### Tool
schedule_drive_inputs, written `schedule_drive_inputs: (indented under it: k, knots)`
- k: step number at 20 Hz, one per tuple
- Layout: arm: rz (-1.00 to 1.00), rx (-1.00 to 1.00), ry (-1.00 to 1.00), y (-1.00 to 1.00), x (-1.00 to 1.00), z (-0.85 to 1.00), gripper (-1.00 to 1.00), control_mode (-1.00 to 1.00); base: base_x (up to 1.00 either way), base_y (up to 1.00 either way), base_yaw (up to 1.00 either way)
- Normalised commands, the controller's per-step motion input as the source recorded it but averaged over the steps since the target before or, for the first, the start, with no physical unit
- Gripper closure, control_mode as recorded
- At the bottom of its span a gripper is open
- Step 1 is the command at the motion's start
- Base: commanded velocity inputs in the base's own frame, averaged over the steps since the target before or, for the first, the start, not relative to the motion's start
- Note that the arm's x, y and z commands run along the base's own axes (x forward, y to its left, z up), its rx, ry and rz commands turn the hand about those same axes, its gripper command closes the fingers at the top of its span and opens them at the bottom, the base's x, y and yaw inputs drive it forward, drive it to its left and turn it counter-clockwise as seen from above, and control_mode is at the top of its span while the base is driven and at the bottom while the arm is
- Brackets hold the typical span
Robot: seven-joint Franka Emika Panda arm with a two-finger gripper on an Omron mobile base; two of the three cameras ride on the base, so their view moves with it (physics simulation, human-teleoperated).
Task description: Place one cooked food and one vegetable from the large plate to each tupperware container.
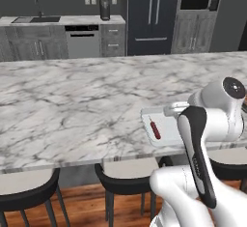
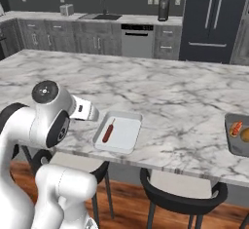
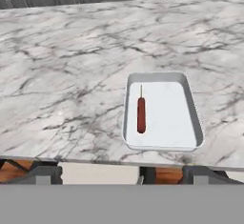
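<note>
Pale tub [image 3: 162,111] sits on marble desk [image 3: 71,75] near its front edge. Red sausage on stick [image 3: 141,113] lies inside pale tub, toward its left side. Dark grey tub [image 2: 238,134] on desk, well right of pale tub, holds food. Jaws wide apart, grasping nothing.

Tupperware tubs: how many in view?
2. The pale tub holding a skewered sausage sits near the counter's front edge; the dark grey tub is cut off at the right base view's right edge.
</note>
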Motion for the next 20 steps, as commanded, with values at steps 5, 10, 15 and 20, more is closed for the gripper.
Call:
schedule_drive_inputs:
  k: [5,10,15,20]
  knots:
    - [0.00,0.00,0.00,0.00,0.00,0.00,-1.00,1.00,-0.82,-0.55,-0.03]
    - [0.00,0.00,0.00,0.00,0.00,0.00,-1.00,1.00,-0.32,-1.00,-0.01]
    - [0.00,0.00,0.00,0.00,0.00,0.00,-1.00,1.00,-0.07,-1.00,0.00]
    - [0.00,0.00,0.00,0.00,0.00,0.00,-1.00,1.00,-0.05,-1.00,0.00]
